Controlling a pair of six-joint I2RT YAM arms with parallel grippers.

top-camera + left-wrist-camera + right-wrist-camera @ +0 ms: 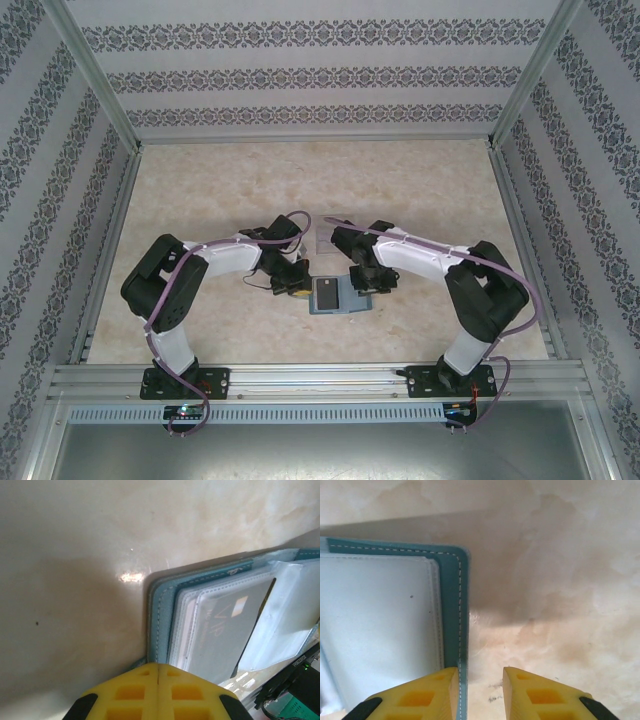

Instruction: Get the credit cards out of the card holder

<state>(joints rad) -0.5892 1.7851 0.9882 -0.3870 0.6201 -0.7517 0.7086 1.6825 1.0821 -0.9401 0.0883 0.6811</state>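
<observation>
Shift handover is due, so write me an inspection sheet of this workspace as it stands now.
Surface: marbled beige table, with a glare spot beside the holder.
Job's things: the card holder lies open and flat. One dark credit card sits in a clear sleeve. Whether there are other cards cannot be told.
Clutter: a flat, clear rectangular item behind the holder.
Grippers: left gripper is shut at the holder's edge. Right gripper is open, with one finger over the opposite stitched edge.
Cables: purple cables run along both arms, off the holder.
Surroundings: patterned walls and a metal frame rail at the near edge.
</observation>
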